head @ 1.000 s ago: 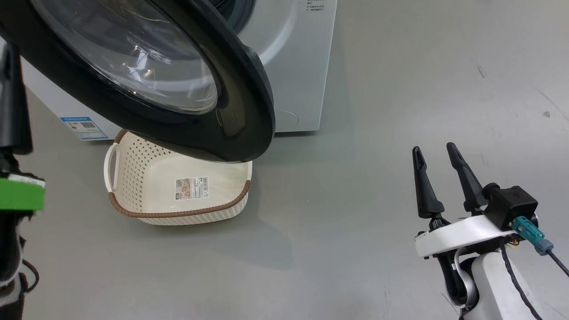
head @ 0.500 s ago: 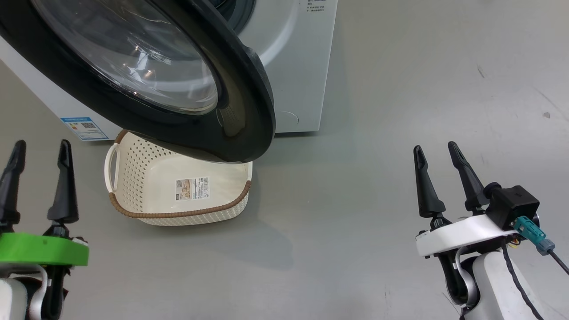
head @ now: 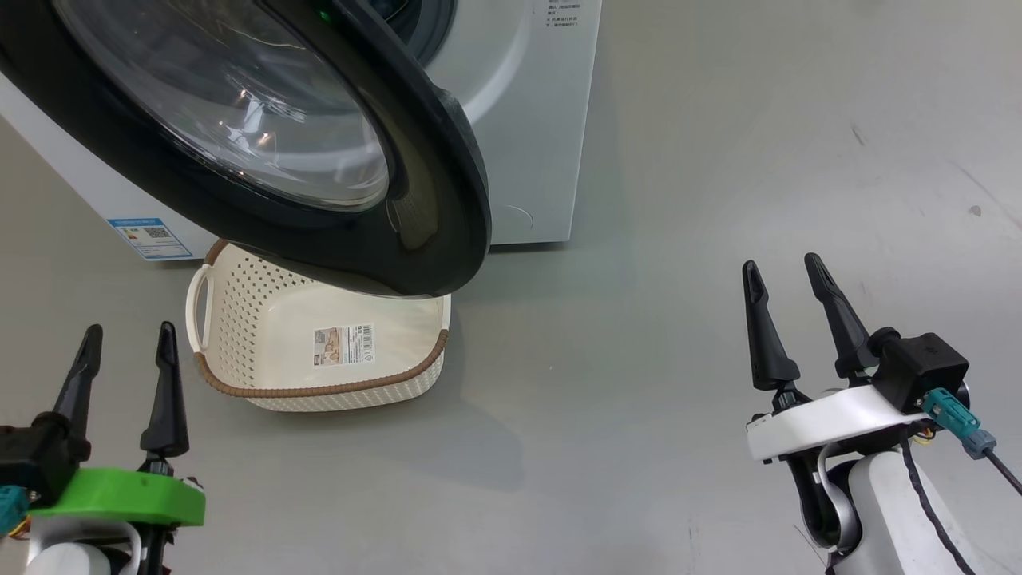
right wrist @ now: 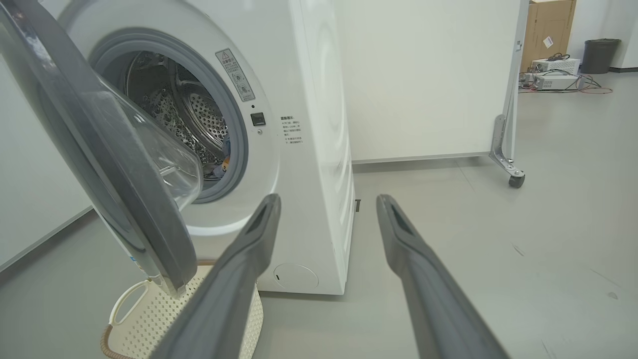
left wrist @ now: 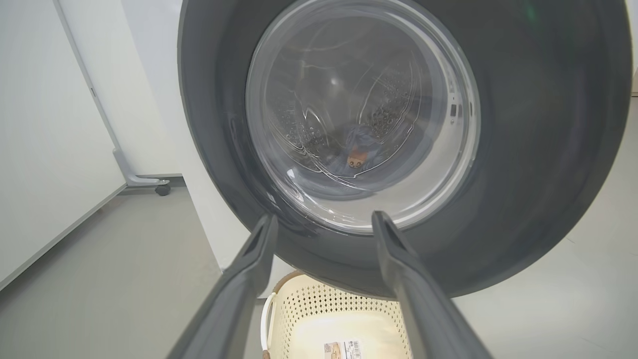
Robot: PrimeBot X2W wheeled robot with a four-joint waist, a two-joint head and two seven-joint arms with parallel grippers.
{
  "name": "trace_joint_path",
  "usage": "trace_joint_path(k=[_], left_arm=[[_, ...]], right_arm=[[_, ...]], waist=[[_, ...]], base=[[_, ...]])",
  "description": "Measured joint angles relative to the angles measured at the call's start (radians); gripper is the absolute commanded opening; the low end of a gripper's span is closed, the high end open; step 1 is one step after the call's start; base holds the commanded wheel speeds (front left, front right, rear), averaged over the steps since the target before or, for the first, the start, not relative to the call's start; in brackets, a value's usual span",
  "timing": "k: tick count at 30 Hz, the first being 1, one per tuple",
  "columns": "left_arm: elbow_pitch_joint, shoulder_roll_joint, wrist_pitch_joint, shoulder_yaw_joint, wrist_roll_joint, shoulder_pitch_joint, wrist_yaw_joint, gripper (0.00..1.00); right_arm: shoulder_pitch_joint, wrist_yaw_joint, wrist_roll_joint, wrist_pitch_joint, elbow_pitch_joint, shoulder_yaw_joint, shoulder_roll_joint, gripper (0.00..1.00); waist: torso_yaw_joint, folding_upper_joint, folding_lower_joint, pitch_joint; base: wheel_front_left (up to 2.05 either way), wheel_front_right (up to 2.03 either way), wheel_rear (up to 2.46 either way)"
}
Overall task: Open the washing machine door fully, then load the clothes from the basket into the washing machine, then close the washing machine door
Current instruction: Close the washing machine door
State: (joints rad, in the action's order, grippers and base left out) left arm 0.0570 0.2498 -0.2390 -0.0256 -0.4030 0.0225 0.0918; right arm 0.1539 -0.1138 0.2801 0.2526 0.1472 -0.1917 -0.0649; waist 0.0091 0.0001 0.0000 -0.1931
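The washing machine door (head: 239,136) stands swung out from the washing machine (head: 527,120), about half open. The basket (head: 319,390) sits on the floor right in front of the washing machine, under the door's lower rim, with only its sticker showing on the bottom. The clothes (left wrist: 356,151) lie inside the washing machine, seen through the door glass, so closing looks like the step left.

The left tool (head: 128,335) hovers in front of the washing machine, facing the door's outer side, fingers spread wide and holding nothing. The right tool (head: 780,265) waits off the washing machine's right corner, equally wide and empty.

Risks from here:
- A push on the glossy black rim could slide off, leaving the door unlatched.
- A garment edge appears near the washing machine's grey gasket. If it hangs over, the door could pinch it and bounce back.
- A low push could knock the basket.
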Motion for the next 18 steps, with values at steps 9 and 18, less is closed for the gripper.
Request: trace_joint_path(k=[9,18], left_arm=[[0.033,-0.029,-0.01,-0.005,0.021,-0.01,-0.014,1.0],[0.057,-0.045,-0.01,0.0,0.043,-0.031,-0.014,1.0]], right_arm=[[0.0,-0.001,-0.001,0.0,0.003,0.002,0.0,1.0],[-0.018,-0.003,-0.001,0.0,0.011,0.002,0.0,1.0]], waist=[[-0.006,0.0,0.0,0.019],[-0.005,0.0,0.0,0.058]], base=[[0.0,0.0,0.0],[0.0,0.0,0.0]])
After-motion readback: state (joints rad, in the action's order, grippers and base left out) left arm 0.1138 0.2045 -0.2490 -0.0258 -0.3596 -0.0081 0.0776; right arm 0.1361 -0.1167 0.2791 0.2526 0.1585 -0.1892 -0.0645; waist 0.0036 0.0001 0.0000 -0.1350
